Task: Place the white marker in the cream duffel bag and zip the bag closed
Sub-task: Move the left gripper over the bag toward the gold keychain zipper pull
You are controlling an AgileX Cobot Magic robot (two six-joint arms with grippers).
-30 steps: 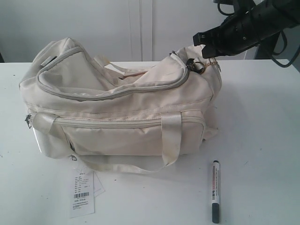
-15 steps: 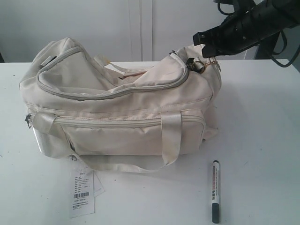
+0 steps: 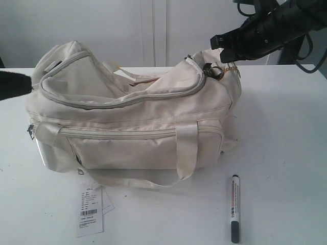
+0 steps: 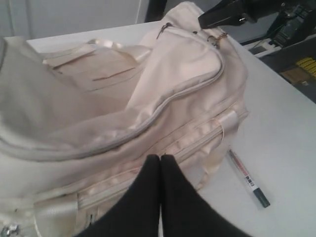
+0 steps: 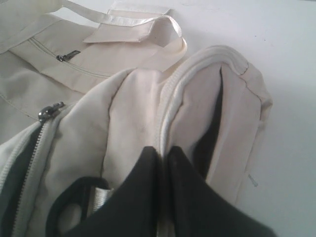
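Marker [image 3: 235, 207] lies on the counter [image 3: 286, 153] by the bag [image 3: 127, 143]. Right end effector [image 5: 160, 150] pinches the bag's rim; left end effector [image 4: 160, 158] is closed and empty. If the rim slips, the limp opening could sag shut.

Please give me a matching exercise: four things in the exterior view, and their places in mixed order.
1 white marker
2 barcode tag
3 left gripper
4 right gripper

A at the cream duffel bag's upper right end
B on the table, front left of the bag
C beside the bag's left end
D on the table, front right of the bag

Pairs: 1-D, 2-B, 3-C, 4-A
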